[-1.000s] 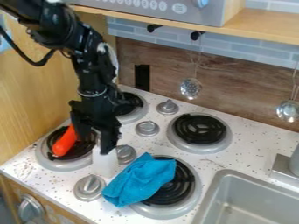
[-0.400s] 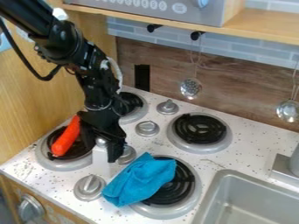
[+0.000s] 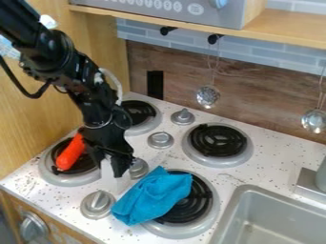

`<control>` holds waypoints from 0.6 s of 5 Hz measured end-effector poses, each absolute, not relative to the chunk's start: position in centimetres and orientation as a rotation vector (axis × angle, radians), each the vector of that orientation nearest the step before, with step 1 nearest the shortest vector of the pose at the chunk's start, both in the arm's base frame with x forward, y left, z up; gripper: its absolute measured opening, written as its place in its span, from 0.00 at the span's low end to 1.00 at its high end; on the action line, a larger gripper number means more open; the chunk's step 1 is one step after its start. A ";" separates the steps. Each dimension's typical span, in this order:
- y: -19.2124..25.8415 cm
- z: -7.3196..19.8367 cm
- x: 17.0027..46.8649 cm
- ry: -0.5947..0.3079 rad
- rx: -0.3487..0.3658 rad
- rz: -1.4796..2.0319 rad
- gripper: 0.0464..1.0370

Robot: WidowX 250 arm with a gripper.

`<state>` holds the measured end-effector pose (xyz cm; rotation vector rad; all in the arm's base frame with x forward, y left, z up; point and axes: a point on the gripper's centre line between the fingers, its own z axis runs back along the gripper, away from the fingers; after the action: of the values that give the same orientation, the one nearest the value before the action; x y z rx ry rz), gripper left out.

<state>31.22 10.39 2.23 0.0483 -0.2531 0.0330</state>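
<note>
The gripper hangs over the left front part of the stove, at the upper part of a white upright object, whose top is hidden behind it. Just left of it, an orange-red rounded thing lies slanted across the front left burner, its upper end close to the gripper. A crumpled blue cloth is to the right of the white object, partly over the front right burner.
Silver knobs stand on the stove top, one in front of the white object and another behind it. Two more burners lie farther back. A sink is at the lower right. Metal ladles hang at the back wall under a shelf.
The gripper shifted a little right and then back left. The silver top of the white object showed about half a second ago and is now covered. Cloth and orange-red thing have not moved.
</note>
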 end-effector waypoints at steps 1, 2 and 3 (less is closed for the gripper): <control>10.2 2.3 31.0 -0.225 0.029 0.024 0.60; 9.7 4.8 31.0 -0.214 0.007 0.003 0.60; 7.5 8.2 33.2 -0.242 -0.030 -0.032 0.60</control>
<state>33.18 7.50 8.15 -0.0302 -0.2422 -0.0318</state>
